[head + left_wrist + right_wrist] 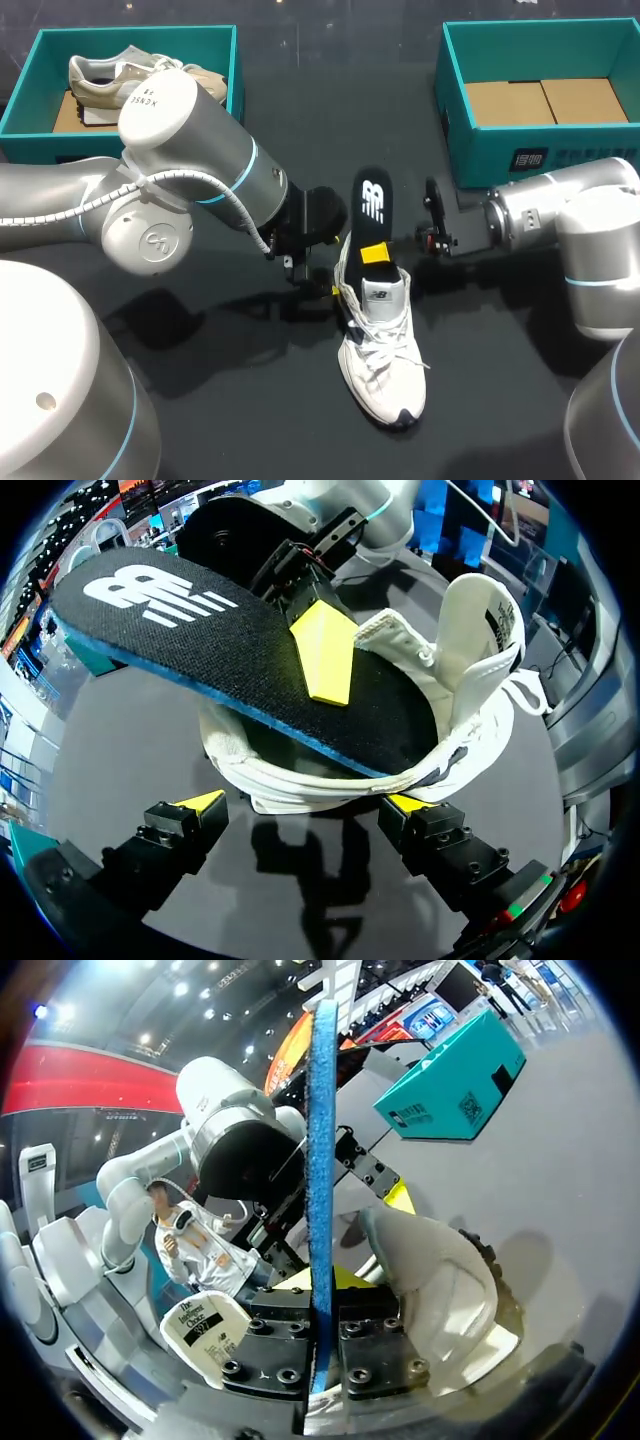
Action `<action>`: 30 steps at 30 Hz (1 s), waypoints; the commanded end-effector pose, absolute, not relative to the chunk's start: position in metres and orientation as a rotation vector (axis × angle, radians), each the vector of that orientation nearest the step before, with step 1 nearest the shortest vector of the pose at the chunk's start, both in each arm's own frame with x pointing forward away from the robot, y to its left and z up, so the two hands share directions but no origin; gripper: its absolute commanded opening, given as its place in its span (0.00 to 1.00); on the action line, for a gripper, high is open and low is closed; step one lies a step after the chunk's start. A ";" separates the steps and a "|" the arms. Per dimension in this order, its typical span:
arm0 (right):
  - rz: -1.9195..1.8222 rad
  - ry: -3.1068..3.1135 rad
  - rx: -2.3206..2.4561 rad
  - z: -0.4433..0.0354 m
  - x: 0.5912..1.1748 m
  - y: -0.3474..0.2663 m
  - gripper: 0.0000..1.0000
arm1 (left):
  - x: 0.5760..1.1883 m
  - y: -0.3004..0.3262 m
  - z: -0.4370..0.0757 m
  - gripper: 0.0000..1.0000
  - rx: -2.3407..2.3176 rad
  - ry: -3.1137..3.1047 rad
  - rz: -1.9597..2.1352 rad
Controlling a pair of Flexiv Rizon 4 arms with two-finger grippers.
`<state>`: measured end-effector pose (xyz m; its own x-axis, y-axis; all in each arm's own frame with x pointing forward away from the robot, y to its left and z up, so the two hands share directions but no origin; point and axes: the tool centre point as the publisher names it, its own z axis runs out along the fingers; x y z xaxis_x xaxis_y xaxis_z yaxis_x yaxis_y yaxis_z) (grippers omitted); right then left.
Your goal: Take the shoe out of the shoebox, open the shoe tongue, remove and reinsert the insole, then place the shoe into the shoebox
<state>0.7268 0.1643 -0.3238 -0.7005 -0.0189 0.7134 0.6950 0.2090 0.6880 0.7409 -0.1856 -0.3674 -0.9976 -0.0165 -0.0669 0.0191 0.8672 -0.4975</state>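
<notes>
**Entry: insole half seated, shoe unbraced**

- Shoebox (480, 150): far right, well apart from the shoe.
- Shoe (380, 350): mid-table, toe near. The heel is flanked by the left gripper (305, 802), whose fingers are wide and not seen to clamp.
- Insole (371, 205): one end is tucked into the shoe and the other is raised towards the far side. It is pinched by the right gripper (322, 1355).
- Risk: if the insole is pushed, the unbraced shoe could be slid or the insole buckled.
</notes>
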 end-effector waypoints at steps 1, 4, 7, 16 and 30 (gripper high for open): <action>-1.546 -1.891 -0.655 -0.325 0.714 0.165 0.00 | 0.741 -0.185 -0.368 1.00 0.004 2.969 -0.795; -1.541 -1.887 -0.674 -0.328 0.709 0.165 0.00 | 0.741 -0.185 -0.368 1.00 0.004 2.969 -0.795; -1.535 -1.883 -0.694 -0.331 0.705 0.165 0.00 | 0.741 -0.185 -0.368 1.00 0.004 2.969 -0.795; -1.523 -1.877 -0.712 -0.335 0.701 0.166 0.09 | 0.741 -0.185 -0.368 1.00 0.004 2.969 -0.795; -1.533 -1.950 -0.619 -0.311 0.724 0.174 0.30 | 0.741 -0.185 -0.368 1.00 0.004 2.969 -0.795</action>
<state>0.7190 0.1725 -0.3148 -0.7271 0.0084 0.6865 0.6710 0.2198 0.7081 0.7409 -0.1857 -0.3673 -0.9976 -0.0164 -0.0669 0.0191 0.8671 -0.4977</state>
